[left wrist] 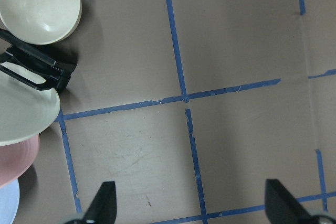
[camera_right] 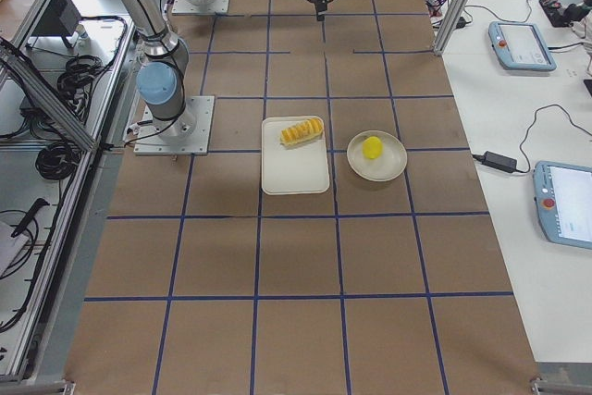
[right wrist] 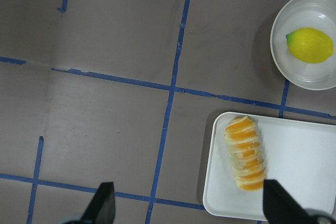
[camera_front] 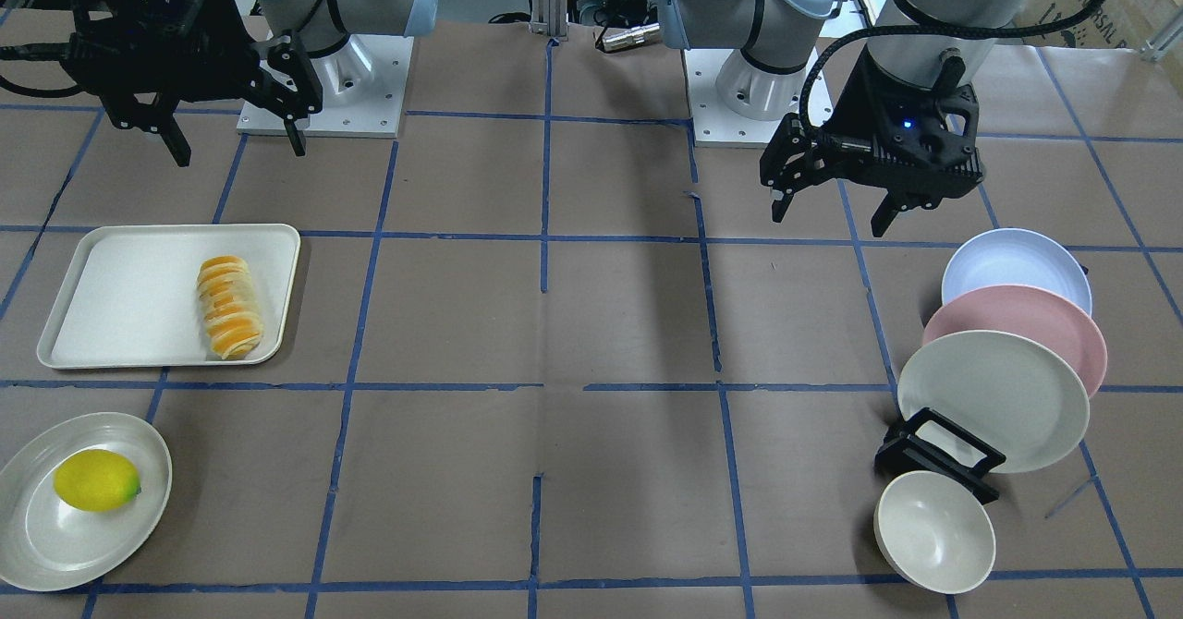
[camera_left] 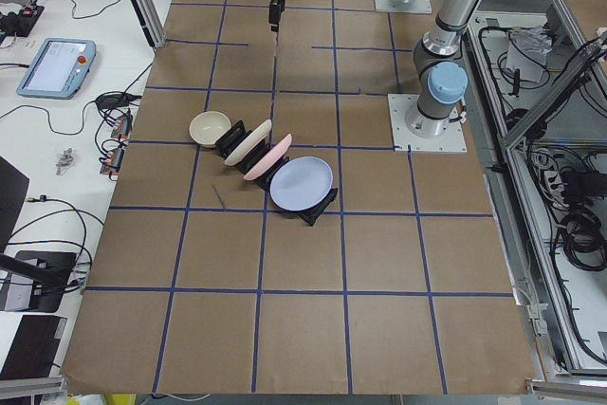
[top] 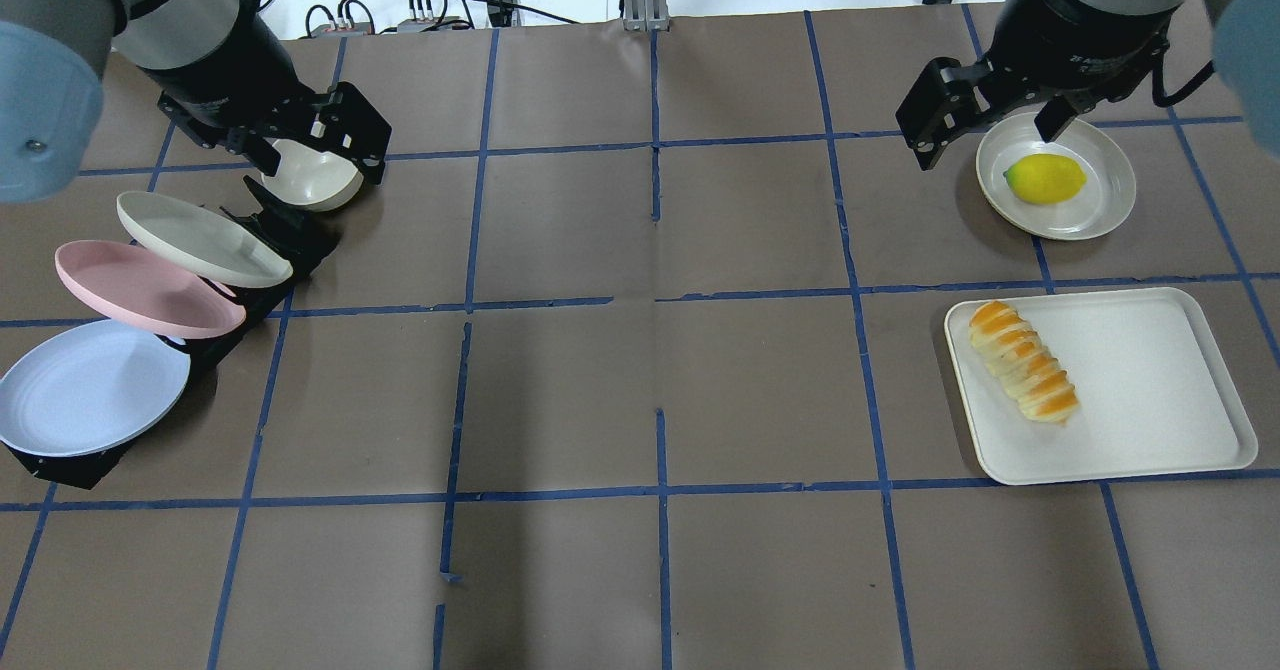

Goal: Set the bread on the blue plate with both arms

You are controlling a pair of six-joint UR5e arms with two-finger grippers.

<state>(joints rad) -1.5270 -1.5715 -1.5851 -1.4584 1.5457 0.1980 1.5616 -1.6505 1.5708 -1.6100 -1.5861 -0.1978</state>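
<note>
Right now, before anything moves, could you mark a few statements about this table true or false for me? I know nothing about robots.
1. The bread lies on the white tray. True.
2. The blue plate lies flat at the table's middle. False: it leans in the black rack, next to the pink plate.
3. The right gripper grips the bread. False: it is open and empty, apart from the tray.
4. The lemon sits on a round white plate. True.
5. The left gripper is open. True.
</note>
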